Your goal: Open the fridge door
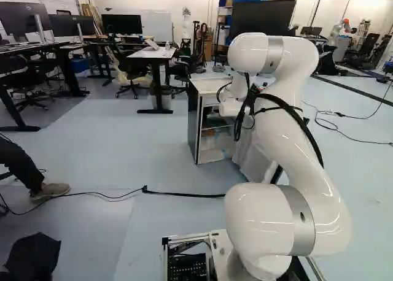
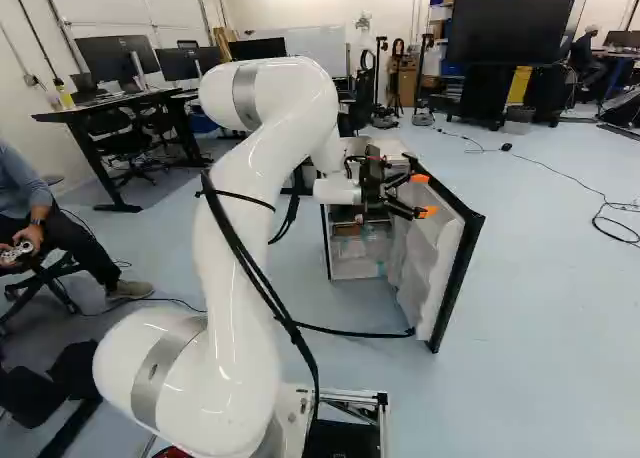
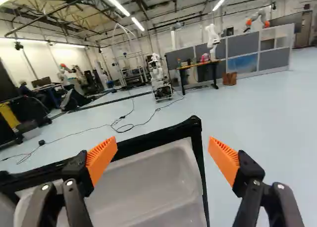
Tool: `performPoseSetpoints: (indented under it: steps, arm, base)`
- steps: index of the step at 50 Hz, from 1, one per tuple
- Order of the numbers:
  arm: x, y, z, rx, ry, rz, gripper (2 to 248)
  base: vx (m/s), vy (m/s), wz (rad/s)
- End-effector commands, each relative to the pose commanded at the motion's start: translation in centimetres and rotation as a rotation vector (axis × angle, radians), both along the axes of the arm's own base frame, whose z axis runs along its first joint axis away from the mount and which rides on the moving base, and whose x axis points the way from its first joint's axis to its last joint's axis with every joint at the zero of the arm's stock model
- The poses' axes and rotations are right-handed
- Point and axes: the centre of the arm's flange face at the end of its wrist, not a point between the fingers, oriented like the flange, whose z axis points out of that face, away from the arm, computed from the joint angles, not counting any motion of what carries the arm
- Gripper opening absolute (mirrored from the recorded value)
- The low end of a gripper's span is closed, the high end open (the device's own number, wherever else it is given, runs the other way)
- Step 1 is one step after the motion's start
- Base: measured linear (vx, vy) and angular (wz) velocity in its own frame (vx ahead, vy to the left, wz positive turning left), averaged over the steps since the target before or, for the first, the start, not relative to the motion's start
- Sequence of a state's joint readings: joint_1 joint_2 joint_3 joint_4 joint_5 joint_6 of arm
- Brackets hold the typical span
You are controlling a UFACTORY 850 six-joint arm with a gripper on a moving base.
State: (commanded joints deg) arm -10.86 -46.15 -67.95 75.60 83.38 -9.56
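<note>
**Black-edged, white-lined fridge door (image 2: 425,263) stands wide open**

One door, swung out from the right front edge of one low, white-topped fridge cabinet (image 1: 210,84) on the pale blue floor (image 2: 545,318). One black two-fingered end effector (image 3: 162,150) is released, its two ribbed orange pads (image 3: 101,160) spread near the door's upper corner. Opening looks nearly or wholly finished; next calls for a slight outward push from inside, or backing clear.

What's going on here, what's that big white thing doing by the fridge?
A white robot arm is at work on opening the fridge door. The door already stands well open, away from the fridge. The arm's hand is open by the door's top edge, gripping nothing.
</note>
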Motion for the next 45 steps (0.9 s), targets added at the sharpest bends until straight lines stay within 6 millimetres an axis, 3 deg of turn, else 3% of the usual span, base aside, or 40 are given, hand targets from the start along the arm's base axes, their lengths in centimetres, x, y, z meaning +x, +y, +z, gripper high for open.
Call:
performPoseSetpoints:
  steps: [45]
  arm:
    - [-6.2,8.4,0.2,0.104,0.216,0.530,247]
  base:
    - [0.000,0.000,0.000]
